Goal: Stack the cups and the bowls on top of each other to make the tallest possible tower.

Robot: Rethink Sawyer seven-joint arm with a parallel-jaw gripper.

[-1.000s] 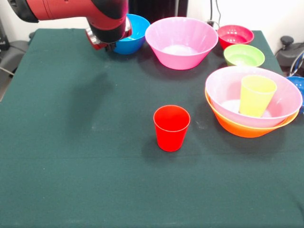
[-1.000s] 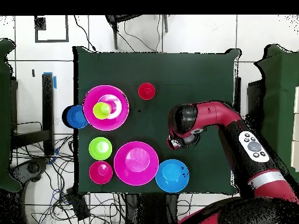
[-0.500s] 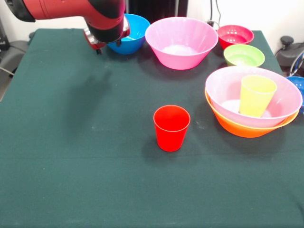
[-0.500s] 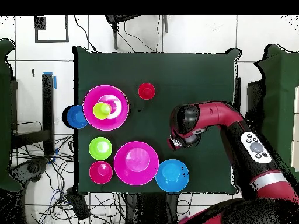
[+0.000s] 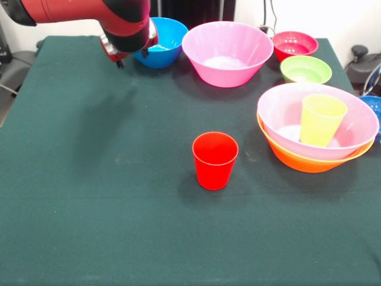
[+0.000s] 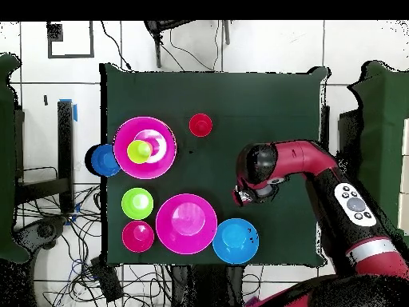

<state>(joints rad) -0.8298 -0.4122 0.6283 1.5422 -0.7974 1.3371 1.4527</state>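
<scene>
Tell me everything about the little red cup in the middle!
The red cup is a smooth, shiny plastic tumbler with no handle, wider at its round rim than at its base. It stands upright with its mouth open to the top and looks empty. It sits alone on the dark green table near the middle, and nothing touches it. The pink bowl with a yellow cup inside stands apart from it.
</scene>
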